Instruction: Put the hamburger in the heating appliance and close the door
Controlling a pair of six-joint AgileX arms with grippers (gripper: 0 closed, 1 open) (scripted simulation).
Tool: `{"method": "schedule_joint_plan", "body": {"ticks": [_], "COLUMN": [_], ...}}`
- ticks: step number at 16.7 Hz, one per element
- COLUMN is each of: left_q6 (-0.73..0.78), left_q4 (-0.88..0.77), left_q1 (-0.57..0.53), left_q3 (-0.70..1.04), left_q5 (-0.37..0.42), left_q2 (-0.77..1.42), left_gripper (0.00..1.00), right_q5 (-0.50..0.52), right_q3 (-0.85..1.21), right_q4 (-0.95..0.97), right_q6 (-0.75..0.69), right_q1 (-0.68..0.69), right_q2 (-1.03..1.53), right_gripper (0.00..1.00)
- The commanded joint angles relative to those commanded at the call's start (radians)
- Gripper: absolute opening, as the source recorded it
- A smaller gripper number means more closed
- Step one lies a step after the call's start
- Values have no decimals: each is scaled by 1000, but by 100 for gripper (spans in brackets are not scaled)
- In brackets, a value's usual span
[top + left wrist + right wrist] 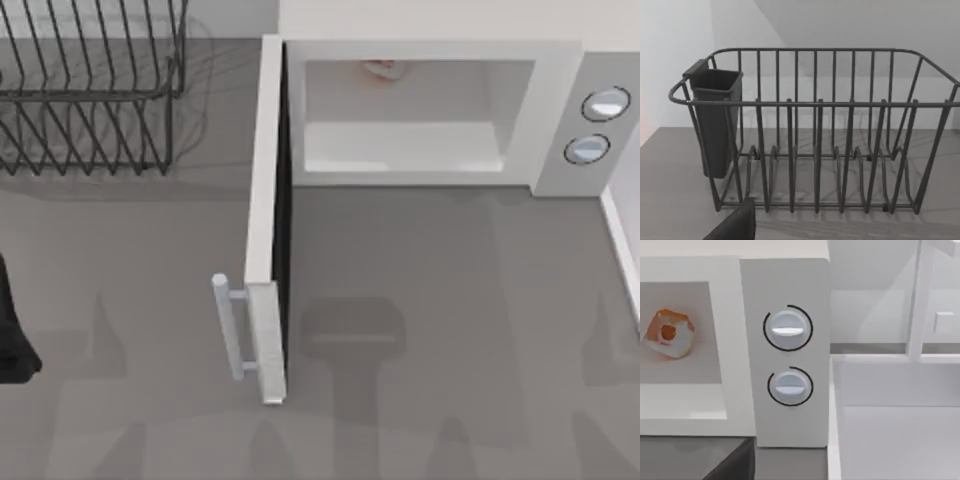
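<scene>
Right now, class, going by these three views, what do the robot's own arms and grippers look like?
Little of them is in view. The left arm is a black, blocky shape at the top view's left edge. The left gripper and the right gripper each appear in their own wrist view as a plain, matte, dark grey angular wedge. These parts carry no visible cables or markings.

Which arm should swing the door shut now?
Left, probably. The hamburger sits inside the microwave, and the open door, handle outward, faces the left arm.
</scene>
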Motion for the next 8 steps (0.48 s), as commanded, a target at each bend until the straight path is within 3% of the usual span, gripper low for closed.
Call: {"method": "schedule_joint_plan", "body": {"ticks": [7,8], "left_q6": [0,0], "left_q4": [0,0], "left_q1": [0,0], "left_q3": [0,0], "left_q5": [0,0], "left_q2": [0,0], "left_gripper": [100,92], "right_q5": [2,2], "right_q3": [-1,-1], "right_q4": [9,9], "right_q6": [-21,-21], "right_q1": [-33,-33], "right_q2": [-51,-51], "right_gripper": [100,100]}}
